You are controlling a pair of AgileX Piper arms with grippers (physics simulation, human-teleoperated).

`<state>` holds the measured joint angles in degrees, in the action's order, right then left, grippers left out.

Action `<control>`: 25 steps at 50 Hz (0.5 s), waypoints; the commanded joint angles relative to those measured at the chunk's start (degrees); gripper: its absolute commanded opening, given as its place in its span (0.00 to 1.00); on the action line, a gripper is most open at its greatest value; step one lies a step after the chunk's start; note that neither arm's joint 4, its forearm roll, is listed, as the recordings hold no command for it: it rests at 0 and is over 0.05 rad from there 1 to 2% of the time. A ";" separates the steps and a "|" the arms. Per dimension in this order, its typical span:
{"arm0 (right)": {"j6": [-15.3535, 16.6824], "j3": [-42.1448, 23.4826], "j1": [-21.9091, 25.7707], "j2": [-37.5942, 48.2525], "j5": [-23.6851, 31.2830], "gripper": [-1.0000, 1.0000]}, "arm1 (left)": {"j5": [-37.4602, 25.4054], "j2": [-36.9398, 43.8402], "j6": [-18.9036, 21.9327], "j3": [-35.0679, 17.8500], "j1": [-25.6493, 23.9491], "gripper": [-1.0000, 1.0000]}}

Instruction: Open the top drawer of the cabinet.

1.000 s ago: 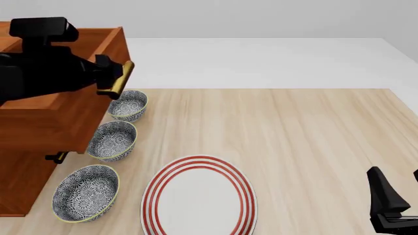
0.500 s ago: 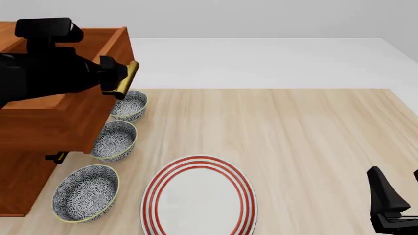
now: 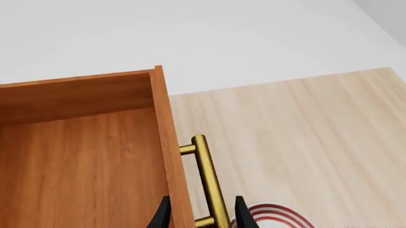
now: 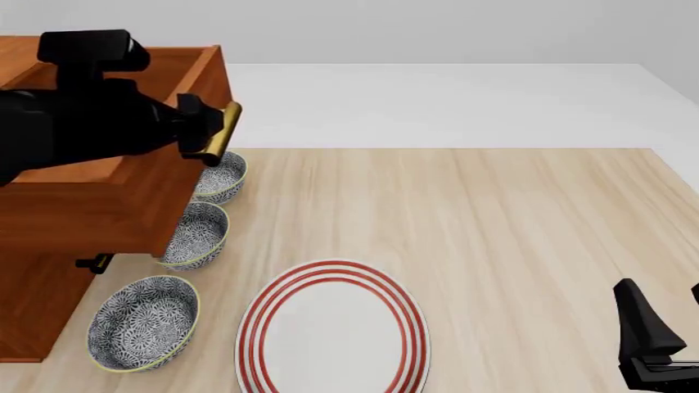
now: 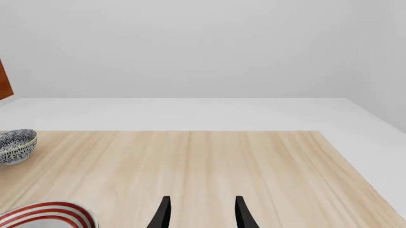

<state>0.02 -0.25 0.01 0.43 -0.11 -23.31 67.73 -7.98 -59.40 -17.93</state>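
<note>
The cabinet (image 4: 33,303) stands at the table's left edge. Its top drawer (image 4: 110,205) is pulled well out over the bowls, and the left wrist view looks into its bare wooden inside (image 3: 82,161). My left gripper (image 4: 208,131) is open astride the drawer's front and brass bar handle (image 3: 208,180), one finger inside the drawer and one beyond the handle. My right gripper (image 5: 201,213) hovers low over the table's near right corner, open, with nothing between its fingers.
Three patterned bowls (image 4: 218,176) (image 4: 195,233) (image 4: 142,321) sit in a row beside the cabinet, partly under the open drawer. A red-ringed white plate (image 4: 331,327) lies at the front centre. A lower drawer's brass handle (image 4: 96,264) pokes out.
The top drawer has slid further out to the right, with my left gripper open astride its front. The right arm has not moved.
</note>
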 commanded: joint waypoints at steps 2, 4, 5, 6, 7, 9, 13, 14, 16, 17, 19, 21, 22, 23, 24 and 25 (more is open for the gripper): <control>0.00 0.00 0.00 0.00 0.00 1.00 | -0.38 1.16 0.72 1.37 -1.56 1.00; 0.00 0.00 -0.01 0.01 0.00 1.00 | -0.43 1.18 0.57 1.25 -1.65 1.00; -0.01 0.00 0.00 -0.01 0.00 1.00 | -0.40 1.25 0.71 1.25 -1.57 1.00; -0.01 0.00 -0.01 0.01 0.00 1.00 | -0.41 1.27 0.77 1.28 -1.41 1.00; 0.00 0.00 0.00 -0.01 0.00 1.00 | -0.42 1.30 0.71 1.20 -1.54 1.00; 0.00 0.00 0.00 0.00 0.00 1.00 | -0.82 0.88 0.84 1.07 -1.77 1.00; 0.00 0.00 -0.01 -0.01 0.00 1.00 | -0.85 0.77 0.67 1.10 -1.95 1.00; -0.01 0.00 0.00 0.00 0.00 1.00 | -0.79 0.83 0.82 1.09 -1.84 1.00; 0.01 0.00 -0.01 0.00 0.00 1.00 | -0.89 0.71 0.81 1.05 -2.01 1.00; 0.00 0.00 0.00 0.00 0.00 1.00 | -0.91 0.68 0.76 1.04 -2.11 1.00; 0.01 0.00 0.00 0.00 0.00 1.00 | -0.75 0.83 0.68 1.12 -2.20 1.00; 0.00 0.00 -0.01 -0.01 0.00 1.00 | -0.83 0.72 0.74 1.12 -2.39 1.00; 0.00 0.00 0.01 0.00 0.00 1.00 | -0.83 0.71 0.67 1.15 -2.45 1.00; 0.00 0.00 0.01 0.00 0.00 1.00 | -0.79 0.71 0.55 1.19 -2.52 1.00; 0.00 0.00 0.01 0.00 0.00 1.00 | -0.68 0.76 0.65 1.25 -2.51 1.00; -0.01 0.00 0.00 0.00 0.00 1.00 | -0.63 0.76 0.44 1.35 -2.69 1.00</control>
<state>0.01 -0.25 0.01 0.42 -0.11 -23.80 67.85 -8.89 -59.64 -18.45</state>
